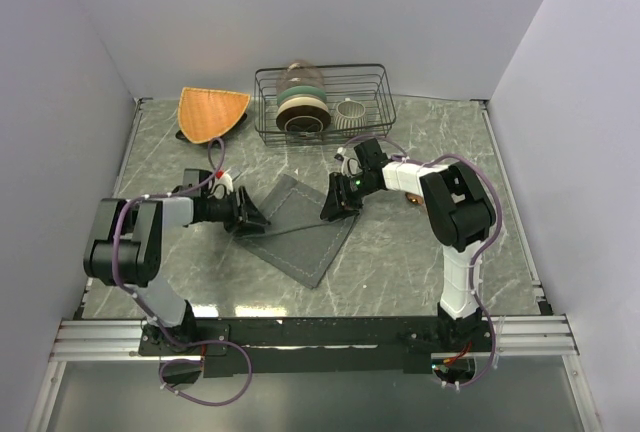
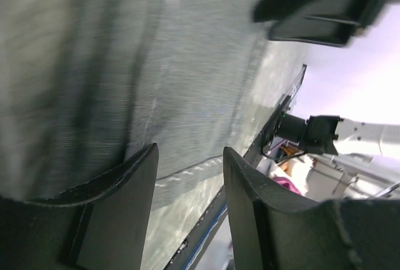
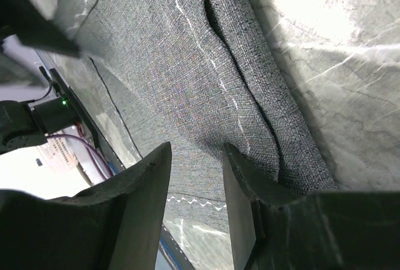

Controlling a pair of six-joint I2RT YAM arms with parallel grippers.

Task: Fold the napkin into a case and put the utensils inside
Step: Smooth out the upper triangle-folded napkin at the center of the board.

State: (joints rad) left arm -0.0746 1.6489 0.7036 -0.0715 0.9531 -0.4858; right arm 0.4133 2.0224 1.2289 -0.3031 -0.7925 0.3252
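Both left fingers (image 2: 119, 214) and right fingers (image 3: 125, 214) stand spread over the napkin (image 1: 305, 242) — best pinch opposite edges evenly, then fold together.

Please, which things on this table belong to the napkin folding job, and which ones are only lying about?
Belong to the job: the napkin, dark grey, in the middle; the left gripper and right gripper at its opposite corners.
Only lying about: the orange woven mat; the wire rack with dishes in it.
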